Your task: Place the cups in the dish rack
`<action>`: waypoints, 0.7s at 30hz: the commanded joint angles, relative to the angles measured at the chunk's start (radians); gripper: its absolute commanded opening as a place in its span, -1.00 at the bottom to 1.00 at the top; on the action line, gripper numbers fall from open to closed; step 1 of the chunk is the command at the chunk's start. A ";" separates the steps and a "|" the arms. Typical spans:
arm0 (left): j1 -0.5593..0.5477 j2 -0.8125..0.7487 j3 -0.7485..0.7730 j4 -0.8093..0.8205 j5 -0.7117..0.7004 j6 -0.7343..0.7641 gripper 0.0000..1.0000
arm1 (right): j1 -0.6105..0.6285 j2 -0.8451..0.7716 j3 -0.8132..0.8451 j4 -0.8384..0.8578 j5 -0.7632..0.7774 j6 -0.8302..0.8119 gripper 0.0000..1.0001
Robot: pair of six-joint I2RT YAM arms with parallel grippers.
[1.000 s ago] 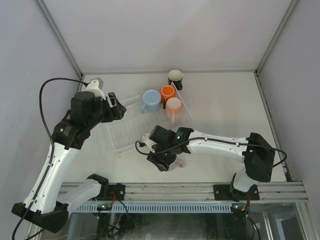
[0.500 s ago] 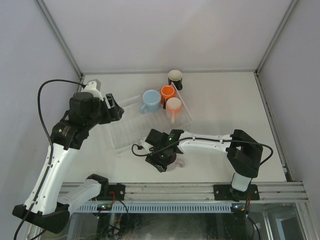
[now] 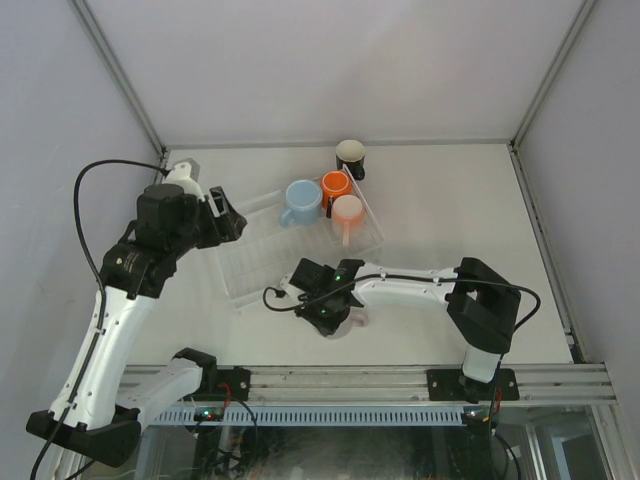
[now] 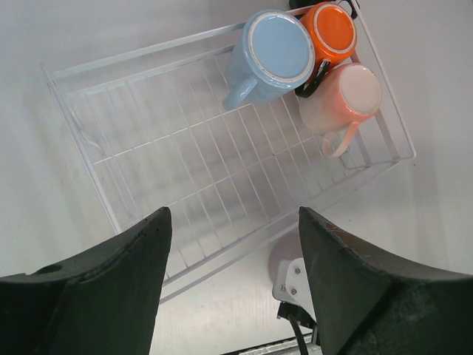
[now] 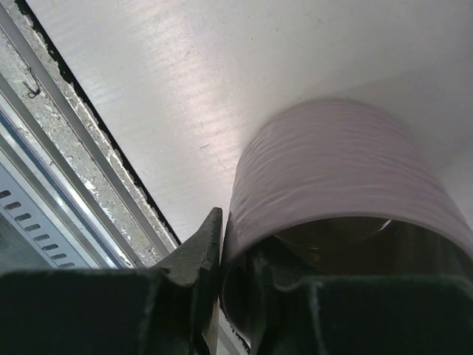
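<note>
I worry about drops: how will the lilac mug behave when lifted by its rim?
The lilac mug looks like rigid ceramic, so it should not flex, though a drop could chip it. Its smooth wall may slip between the right fingers, which pinch only one side. Held off-centre, it will probably tilt.

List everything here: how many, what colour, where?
white table: one, white, under everything
clear wire dish rack: one, whitish, mid-table
light blue ceramic mug: one, blue, rack's far end
orange ceramic mug: one, orange, rack's far corner
peach-pink ceramic mug: one, pink, beside the orange mug
black ceramic mug: one, cream inside, on table beyond rack
pale lilac ceramic mug: one, lilac, near table edge, held
left gripper: one, black, open above rack
right gripper: one, black, shut on lilac mug's rim
</note>
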 commanded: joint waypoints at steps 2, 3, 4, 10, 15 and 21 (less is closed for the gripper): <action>0.008 -0.010 -0.003 0.072 0.072 0.005 0.47 | -0.041 -0.090 0.024 0.001 -0.011 0.059 -1.00; 0.007 -0.015 -0.018 0.088 0.091 0.012 0.46 | -0.055 -0.110 0.028 -0.002 -0.032 0.077 -1.00; 0.007 -0.024 -0.037 0.109 0.115 0.019 0.46 | -0.070 -0.134 0.034 -0.008 -0.057 0.099 -1.00; 0.007 -0.094 -0.163 0.289 0.218 0.029 0.49 | -0.209 -0.321 0.104 -0.030 -0.194 0.267 -1.00; 0.008 -0.086 -0.241 0.435 0.358 0.002 0.52 | -0.452 -0.501 0.145 0.062 -0.410 0.476 -1.00; 0.005 -0.073 -0.376 0.786 0.588 -0.160 0.55 | -0.737 -0.620 0.126 0.386 -0.691 0.888 -1.00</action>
